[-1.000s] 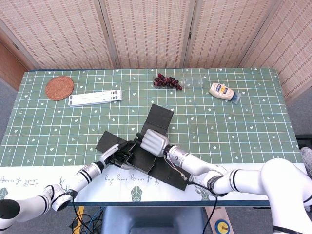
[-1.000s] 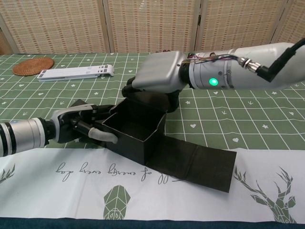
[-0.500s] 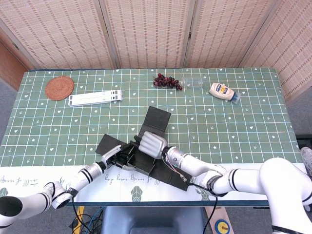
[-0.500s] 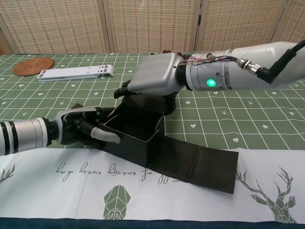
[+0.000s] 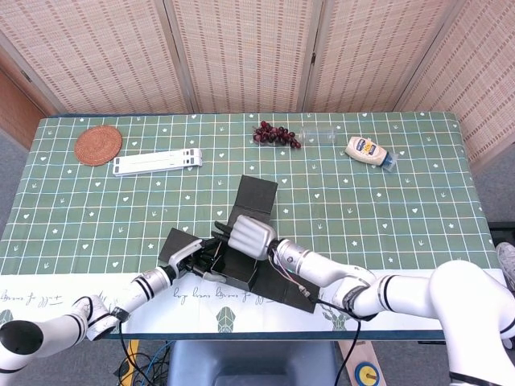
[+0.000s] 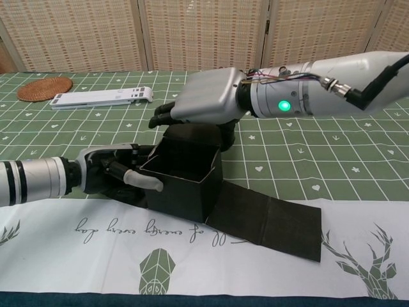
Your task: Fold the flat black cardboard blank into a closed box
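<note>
Both arms are glossy white and silver cylinders with black bands at the joints. The right hand point(image 6: 208, 96) has a smooth grey metallic back plate and black fingers point(image 6: 161, 116); thin coloured wires bunch at its wrist, and a round green light glows on the silver forearm section behind. The left hand point(image 6: 112, 173) is dark with grey-silver knuckle covers and a pale thumb tip, set on a ribbed silver wrist.
</note>
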Robot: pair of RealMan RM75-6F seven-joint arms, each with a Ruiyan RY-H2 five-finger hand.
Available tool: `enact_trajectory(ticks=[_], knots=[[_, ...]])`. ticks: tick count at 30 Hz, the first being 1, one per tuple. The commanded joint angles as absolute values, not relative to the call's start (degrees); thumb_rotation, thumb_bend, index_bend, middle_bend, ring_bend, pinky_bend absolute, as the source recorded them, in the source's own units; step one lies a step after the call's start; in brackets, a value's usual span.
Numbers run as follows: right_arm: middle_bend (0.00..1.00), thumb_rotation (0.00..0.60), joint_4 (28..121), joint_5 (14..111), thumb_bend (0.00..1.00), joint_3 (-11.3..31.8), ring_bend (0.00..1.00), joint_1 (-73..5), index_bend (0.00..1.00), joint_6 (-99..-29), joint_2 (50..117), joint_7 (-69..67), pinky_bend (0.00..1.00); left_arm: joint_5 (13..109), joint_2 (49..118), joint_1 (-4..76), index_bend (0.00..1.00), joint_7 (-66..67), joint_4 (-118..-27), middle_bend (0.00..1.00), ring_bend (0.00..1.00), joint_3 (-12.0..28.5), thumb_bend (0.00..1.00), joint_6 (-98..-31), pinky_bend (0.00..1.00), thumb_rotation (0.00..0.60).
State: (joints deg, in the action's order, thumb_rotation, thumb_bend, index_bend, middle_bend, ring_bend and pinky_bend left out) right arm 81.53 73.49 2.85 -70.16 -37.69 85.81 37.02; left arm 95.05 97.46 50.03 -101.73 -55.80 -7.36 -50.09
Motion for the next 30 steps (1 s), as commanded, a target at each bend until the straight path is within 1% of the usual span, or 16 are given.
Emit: enact_trajectory(ticks=[1,7,17,25,28,30], knots=[[0.01,0.6,82.4,73.0,0.29,3.0,0.69,-69.8,0.0,-37.8,85.2,36.6,1.0,94.8,97.5,50.1,0.23,-101.5,-55.8,0.22,0.63,-7.4,0.11,-49.9,0.88,0.6],[0.0,0.6,85.6,73.2,0.24,3.5,0.68,-68.2,0.0,-39.4,83.5,33.7,1.0,93.8,97.1,50.0,0.23,-101.1,-56.4,0.22,0.64,-7.1,0.11,-49.7,0.88,0.6],[0.0,0.6,93.6,77.7,0.23,3.8,0.68,-63.2,0.0,-47.9,80.4,30.0,1.0,91.9,94.2,48.8,0.23,-102.7,-58.4,0.23,0.64,-7.1,0.11,-49.6,0.88,0.6],[0.0,0.6,97.4,81.2,0.23,2.9,0.68,-57.0,0.0,-55.6,77.2,25.2,1.0,90.5,88.4,46.7,0.23,-106.1,-62.6,0.23,0.64,-6.7,0.11,-51.9,0.88,0.6],[0.0,0.6,98.3,82.7,0.23,2.0,0.68,-54.0,0.0,-59.0,76.2,23.5,1.0,89.8,85.4,45.8,0.23,-108.1,-64.6,0.23,0.68,-6.3,0.11,-53.0,0.88,0.6],[0.0,0.6,98.3,83.1,0.23,1.6,0.68,-52.1,0.0,-61.0,75.8,22.4,1.0,89.4,83.9,45.2,0.23,-109.4,-65.8,0.23,0.69,-6.1,0.11,-53.5,0.88,0.6]])
